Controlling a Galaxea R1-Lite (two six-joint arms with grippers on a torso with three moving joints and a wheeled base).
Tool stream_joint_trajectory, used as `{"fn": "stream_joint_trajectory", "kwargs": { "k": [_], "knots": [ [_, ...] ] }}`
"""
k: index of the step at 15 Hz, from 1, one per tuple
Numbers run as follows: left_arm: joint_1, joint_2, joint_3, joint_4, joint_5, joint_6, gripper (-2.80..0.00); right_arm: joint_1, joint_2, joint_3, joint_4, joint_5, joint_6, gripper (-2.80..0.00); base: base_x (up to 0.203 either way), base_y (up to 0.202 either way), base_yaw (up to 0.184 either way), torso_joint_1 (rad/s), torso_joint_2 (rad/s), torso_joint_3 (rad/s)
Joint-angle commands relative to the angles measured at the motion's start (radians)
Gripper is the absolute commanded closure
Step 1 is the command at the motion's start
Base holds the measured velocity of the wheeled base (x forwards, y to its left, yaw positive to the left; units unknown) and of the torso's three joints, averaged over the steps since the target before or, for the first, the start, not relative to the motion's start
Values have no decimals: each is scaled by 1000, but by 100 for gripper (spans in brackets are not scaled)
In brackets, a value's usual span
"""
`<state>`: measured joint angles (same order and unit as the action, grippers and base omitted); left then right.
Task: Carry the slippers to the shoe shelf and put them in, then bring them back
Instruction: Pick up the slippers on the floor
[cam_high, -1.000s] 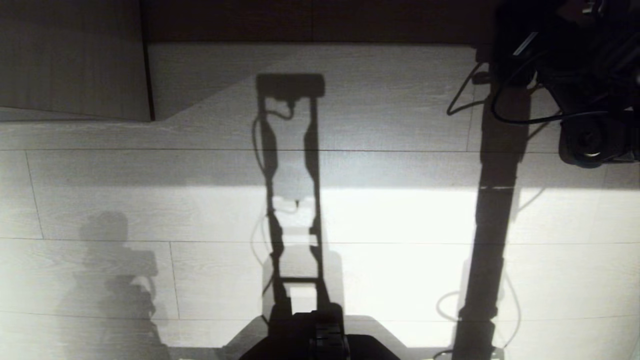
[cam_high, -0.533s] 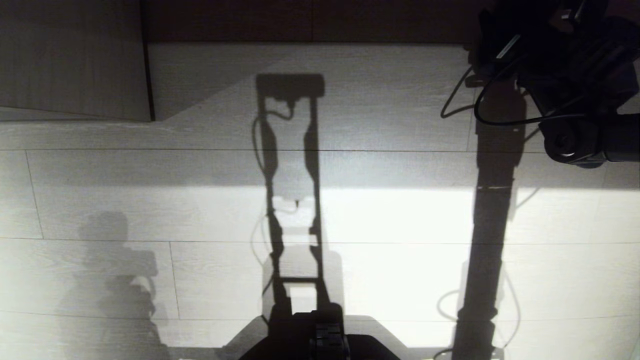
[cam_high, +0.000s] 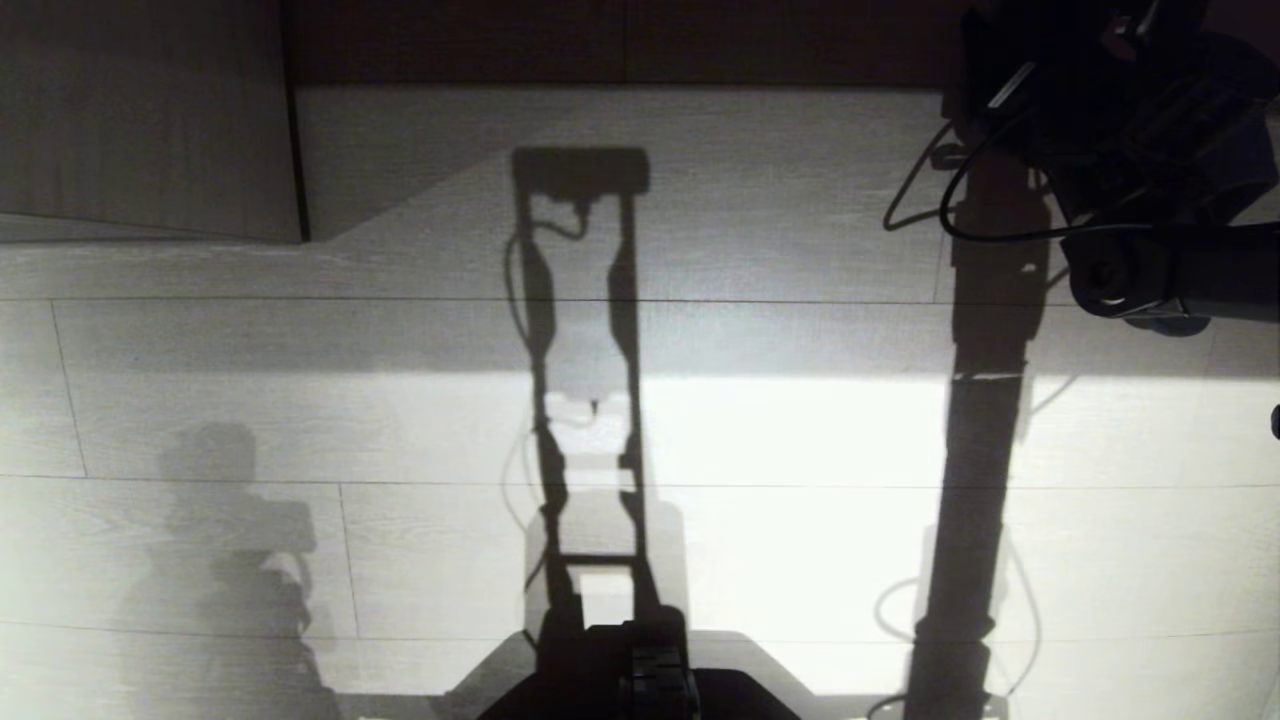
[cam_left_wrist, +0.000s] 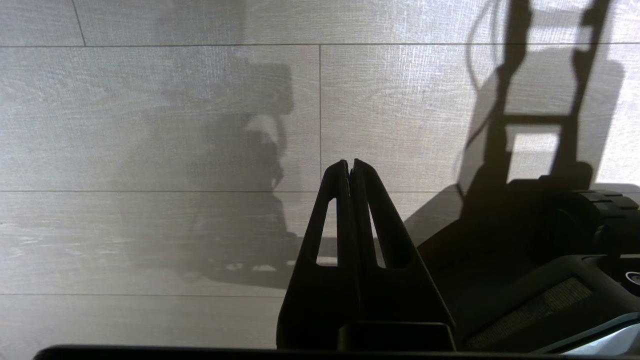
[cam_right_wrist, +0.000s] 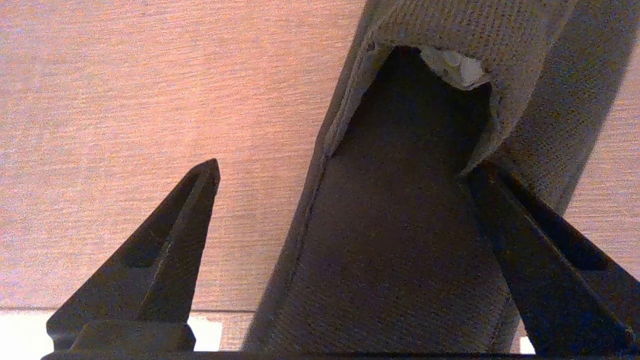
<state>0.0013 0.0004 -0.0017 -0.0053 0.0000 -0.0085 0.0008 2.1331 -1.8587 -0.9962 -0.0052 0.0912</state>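
Your right hand (cam_right_wrist: 345, 200) has lowered slightly over the last second, fingers spread either side of a slipper (cam_right_wrist: 400, 240) on the pale board, not yet gripping it, probably. Your left hand (cam_left_wrist: 350, 167) hangs pressed together.

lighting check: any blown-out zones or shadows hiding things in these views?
Head view: floor glares white mid-frame; the right arm is a near-black silhouette. Left wrist view: left gripper dark against shadowed planks. Right wrist view: dim, orange-tinted; slippers readable between the right gripper fingers.
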Motion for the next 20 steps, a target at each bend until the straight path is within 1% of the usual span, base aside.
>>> {"fn": "stream_joint_trajectory", "kwargs": {
  "k": [1, 3, 5, 9, 15, 18, 20],
  "knots": [
    [0, 0, 0, -1, 0, -1, 0, -13, -29, 6, -7, -30, -10, -280, 0, 0, 0, 0, 0, 0],
    [0, 0, 0, -1, 0, -1, 0, -38, -68, 47, -7, -37, -12, -280, 0, 0, 0, 0, 0, 0],
    [0, 0, 0, -1, 0, -1, 0, -46, -81, 62, -7, -37, -13, -280, 0, 0, 0, 0, 0, 0],
    [0, 0, 0, -1, 0, -1, 0, -74, -156, 153, 2, -36, -13, -280, 0, 0, 0, 0, 0, 0],
    [0, 1, 0, -1, 0, -1, 0, -115, -200, 200, 27, -29, -17, -280, 0, 0, 0, 0, 0, 0],
    [0, 0, 0, -1, 0, -1, 0, -111, -206, 209, 43, -27, -15, -280, 0, 0, 0, 0, 0, 0],
    [0, 0, 0, -1, 0, -1, 0, -84, -222, 238, 70, -27, -8, -280, 0, 0, 0, 0, 0, 0]
  ]
}}
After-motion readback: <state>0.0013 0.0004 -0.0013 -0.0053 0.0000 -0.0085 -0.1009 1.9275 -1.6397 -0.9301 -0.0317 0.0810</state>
